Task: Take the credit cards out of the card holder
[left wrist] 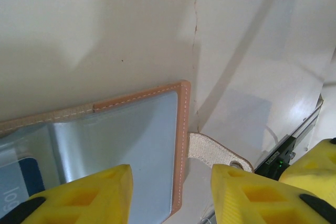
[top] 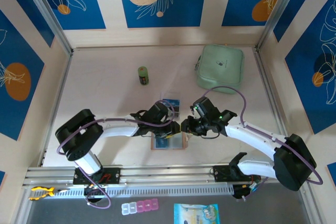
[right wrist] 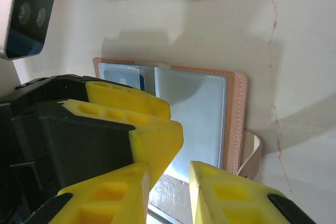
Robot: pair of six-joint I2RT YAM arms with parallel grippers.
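The card holder [top: 169, 141] lies opened flat at the middle of the counter's [top: 105, 87] near edge: salmon leather-like rim with pale stitching, glossy greyish pockets, and a rounded snap tab [left wrist: 212, 151]. A blue credit card [left wrist: 18, 182] sits in one pocket. The left hand [left wrist: 170, 195], with blocky yellow fingers, is released and straddles the rim. The right hand [right wrist: 170, 195] grasps nothing.

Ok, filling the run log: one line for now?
card holder: open | credit card: in pocket | left gripper: open, over holder | right gripper: open, at holder
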